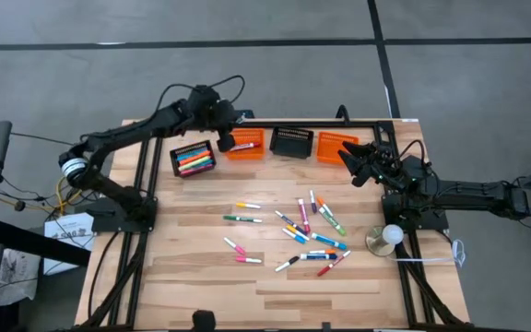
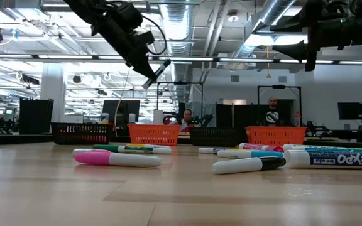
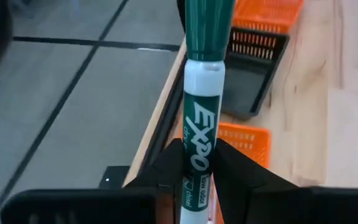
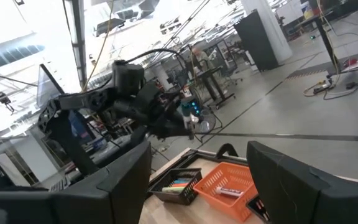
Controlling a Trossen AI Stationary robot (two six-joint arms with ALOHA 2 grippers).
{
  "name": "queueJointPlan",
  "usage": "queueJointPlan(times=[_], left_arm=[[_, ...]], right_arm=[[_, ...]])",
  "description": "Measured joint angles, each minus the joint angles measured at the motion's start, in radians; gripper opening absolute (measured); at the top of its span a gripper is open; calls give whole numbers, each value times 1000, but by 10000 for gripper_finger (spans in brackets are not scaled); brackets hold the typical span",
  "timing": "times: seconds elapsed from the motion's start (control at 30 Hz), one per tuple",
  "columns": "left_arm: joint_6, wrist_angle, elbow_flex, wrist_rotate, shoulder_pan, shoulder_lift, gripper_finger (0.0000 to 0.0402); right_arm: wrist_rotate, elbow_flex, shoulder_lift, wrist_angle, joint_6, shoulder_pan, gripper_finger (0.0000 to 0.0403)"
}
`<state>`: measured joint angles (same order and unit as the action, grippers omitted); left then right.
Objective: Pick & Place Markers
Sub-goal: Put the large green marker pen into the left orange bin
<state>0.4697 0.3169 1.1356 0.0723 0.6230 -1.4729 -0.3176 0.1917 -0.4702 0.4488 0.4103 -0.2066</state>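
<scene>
Holding a green Expo marker (image 3: 201, 93) by its tail, left gripper (image 3: 194, 165) clamped; right gripper (image 4: 197, 180) apart. Release could miss the orange basket (image 1: 244, 146).

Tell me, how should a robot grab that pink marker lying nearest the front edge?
Probably from above, fingers across the middle of the pink marker barrel. It lies flat on the table, apart from the others, so both long sides look free.
</scene>
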Motion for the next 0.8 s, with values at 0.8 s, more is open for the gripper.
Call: queueJointPlan(times=[0.8], left_arm=[[177, 356, 292, -16, 9, -474, 63]], right_arm=[[2, 0, 0, 0, 1, 2, 254]])
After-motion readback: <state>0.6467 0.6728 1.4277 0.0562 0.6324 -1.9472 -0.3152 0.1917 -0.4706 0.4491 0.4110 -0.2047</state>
